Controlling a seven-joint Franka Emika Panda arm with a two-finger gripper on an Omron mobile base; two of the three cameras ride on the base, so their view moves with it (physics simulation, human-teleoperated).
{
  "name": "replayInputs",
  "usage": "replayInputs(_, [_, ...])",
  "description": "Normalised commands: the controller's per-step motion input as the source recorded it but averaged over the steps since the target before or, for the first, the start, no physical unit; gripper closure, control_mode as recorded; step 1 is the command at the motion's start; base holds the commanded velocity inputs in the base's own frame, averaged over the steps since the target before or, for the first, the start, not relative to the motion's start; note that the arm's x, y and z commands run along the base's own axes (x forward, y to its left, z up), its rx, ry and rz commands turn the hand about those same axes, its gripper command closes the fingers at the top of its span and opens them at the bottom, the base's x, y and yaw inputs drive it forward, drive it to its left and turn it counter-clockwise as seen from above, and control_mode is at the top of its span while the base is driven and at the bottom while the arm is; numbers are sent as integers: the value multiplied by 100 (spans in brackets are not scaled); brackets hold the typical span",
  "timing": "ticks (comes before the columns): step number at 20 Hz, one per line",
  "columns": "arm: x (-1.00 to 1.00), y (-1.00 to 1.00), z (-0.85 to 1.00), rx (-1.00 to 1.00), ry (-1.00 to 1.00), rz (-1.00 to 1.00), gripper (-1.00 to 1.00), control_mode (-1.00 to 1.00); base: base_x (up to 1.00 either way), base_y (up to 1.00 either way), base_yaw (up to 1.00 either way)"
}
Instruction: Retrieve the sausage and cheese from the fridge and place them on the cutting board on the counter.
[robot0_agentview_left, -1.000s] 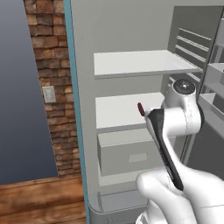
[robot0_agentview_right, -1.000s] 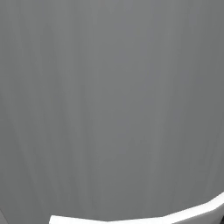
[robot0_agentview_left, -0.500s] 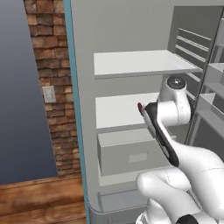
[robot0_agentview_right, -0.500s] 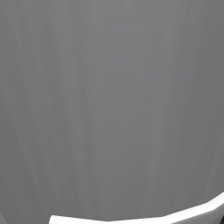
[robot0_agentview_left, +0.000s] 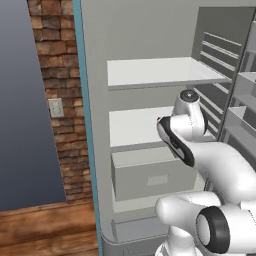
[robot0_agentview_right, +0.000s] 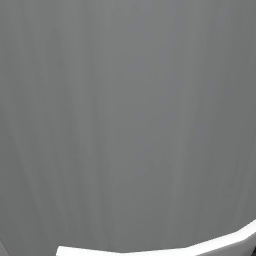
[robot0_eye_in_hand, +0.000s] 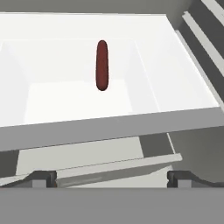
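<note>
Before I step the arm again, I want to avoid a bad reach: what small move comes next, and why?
Probably ease the hand forward and down toward the sausage. It lies alone on the white middle shelf of the open fridge, ahead of the open fingers, which are not yet around it.

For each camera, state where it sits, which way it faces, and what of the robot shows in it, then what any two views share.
Left base view: behind the arm on its left, facing the open fridge; the white arm rises at lower right.
Right base view: behind the arm on its right, facing a flat grey surface close up; a white edge crosses the bottom.
Hand view: on the hand, looking along the open gripper at the sausage on a white shelf.
Shared: left base and hand views both show that middle shelf.
</note>
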Motion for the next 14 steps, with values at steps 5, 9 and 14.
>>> replayInputs(5, [38,-5,-40,-1,0,0,-100,-100,0,0,0])
replayInputs(9, [46,-12,-3,0,5,0,-100,-100,0,0,0])
replayInputs(14, [68,-6,-8,1,2,0,-100,-100,0,0,0])
